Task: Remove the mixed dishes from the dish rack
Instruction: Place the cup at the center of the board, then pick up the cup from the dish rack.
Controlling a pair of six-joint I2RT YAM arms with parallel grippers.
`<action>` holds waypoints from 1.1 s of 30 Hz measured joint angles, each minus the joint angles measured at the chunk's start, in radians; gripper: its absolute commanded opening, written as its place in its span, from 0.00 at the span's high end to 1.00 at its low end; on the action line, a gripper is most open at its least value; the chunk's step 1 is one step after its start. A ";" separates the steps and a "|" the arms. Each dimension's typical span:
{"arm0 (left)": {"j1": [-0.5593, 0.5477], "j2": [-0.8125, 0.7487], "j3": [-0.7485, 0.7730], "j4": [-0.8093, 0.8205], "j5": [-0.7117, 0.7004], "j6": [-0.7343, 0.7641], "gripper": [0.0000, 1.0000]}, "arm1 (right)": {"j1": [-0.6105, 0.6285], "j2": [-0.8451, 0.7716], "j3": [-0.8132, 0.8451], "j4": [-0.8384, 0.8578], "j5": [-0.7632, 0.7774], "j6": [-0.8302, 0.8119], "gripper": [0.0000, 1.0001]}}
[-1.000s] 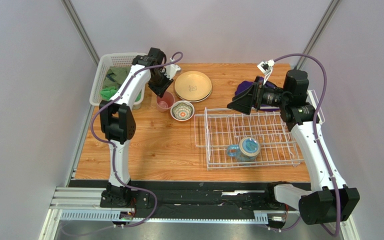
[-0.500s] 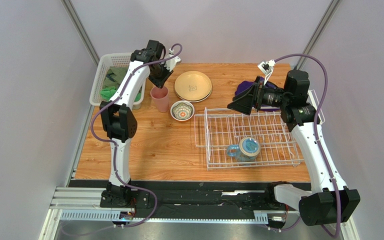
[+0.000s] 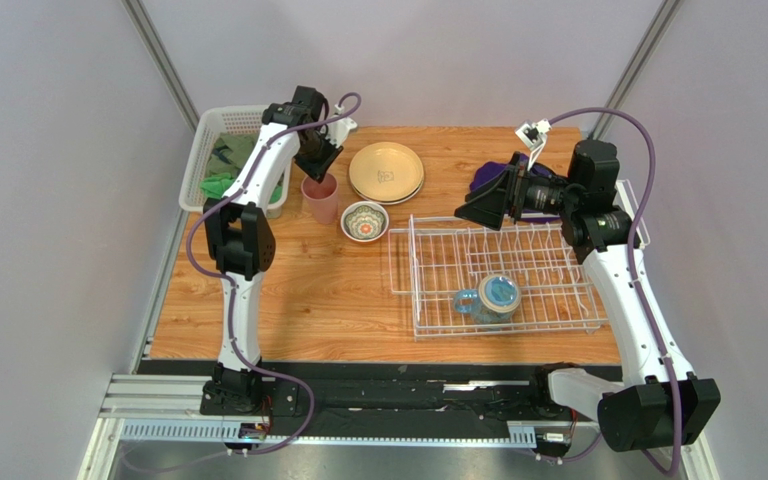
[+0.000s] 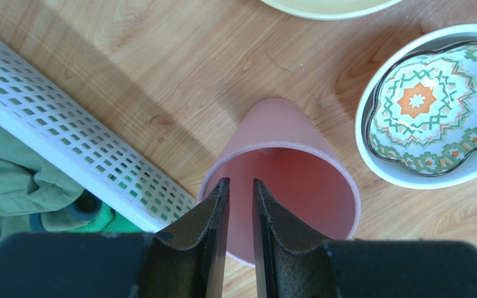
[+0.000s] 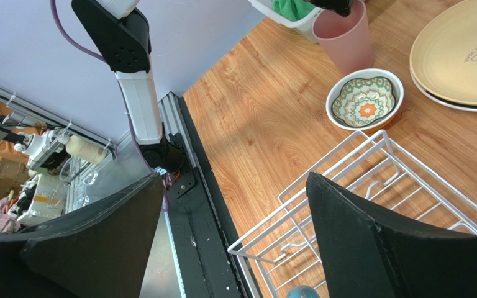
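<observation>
The pink cup (image 3: 320, 198) stands upright on the table beside the basket. My left gripper (image 3: 319, 176) is over its far-left rim. In the left wrist view, its fingers (image 4: 240, 181) are nearly together at the cup (image 4: 297, 186) wall. The patterned bowl (image 3: 365, 221) (image 4: 430, 105) and the stacked cream plates (image 3: 386, 172) sit just right of it. The white wire rack (image 3: 428, 250) holds a blue mug (image 3: 493, 297) near its front. My right gripper (image 3: 463, 212) (image 5: 233, 177) hangs wide open and empty above the rack's far left corner (image 5: 346, 180).
A white mesh basket (image 3: 220, 135) (image 4: 67, 136) with green cloth stands at the table's far left, close to the cup. A purple cloth (image 3: 488, 178) lies behind the rack. The right wrist view also shows the cup (image 5: 346, 37), bowl (image 5: 365, 100) and plates (image 5: 464, 56).
My left gripper carried the pink cup a little left and turned it from tilted to upright on the table. The right arm has not moved.
</observation>
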State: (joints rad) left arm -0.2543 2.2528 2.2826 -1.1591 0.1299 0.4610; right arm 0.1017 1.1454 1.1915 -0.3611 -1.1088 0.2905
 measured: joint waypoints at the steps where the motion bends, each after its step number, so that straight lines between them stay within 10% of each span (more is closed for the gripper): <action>1: 0.000 0.000 -0.005 0.000 0.001 0.000 0.71 | 0.000 0.000 0.000 0.000 0.000 0.000 0.11; 20: 0.000 -0.098 -0.136 0.029 0.100 -0.029 0.49 | 0.000 0.015 0.084 -0.386 0.334 -0.354 0.11; 33: 0.000 -0.267 -0.229 0.061 0.171 -0.054 0.09 | 0.000 -0.098 0.054 -0.632 0.528 -0.634 0.01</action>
State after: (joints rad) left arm -0.2543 1.9854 2.0533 -1.0985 0.3004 0.4068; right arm 0.1017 1.0470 1.2453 -0.9932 -0.5804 -0.3435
